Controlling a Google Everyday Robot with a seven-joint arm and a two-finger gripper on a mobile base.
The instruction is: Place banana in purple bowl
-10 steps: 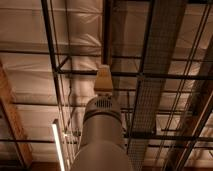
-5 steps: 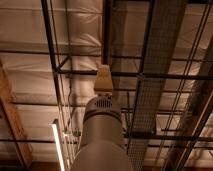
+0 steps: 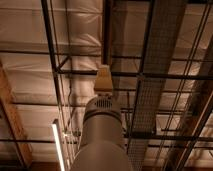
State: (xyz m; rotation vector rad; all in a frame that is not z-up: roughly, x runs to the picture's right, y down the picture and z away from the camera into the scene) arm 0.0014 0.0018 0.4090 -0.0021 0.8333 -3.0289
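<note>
The banana and the purple bowl are out of view. The camera looks up at a ceiling. My arm [image 3: 101, 135], a thick grey cylinder, rises from the bottom centre. At its top end a beige piece, my gripper [image 3: 103, 79], points up toward the ceiling beams. Nothing shows in it or near it.
Dark steel beams [image 3: 107, 35] and a mesh cable tray [image 3: 157, 70] run across the pale ceiling. A lit tube lamp [image 3: 58, 147] hangs at the lower left. A wooden beam [image 3: 12, 120] slants along the left edge. No table or floor shows.
</note>
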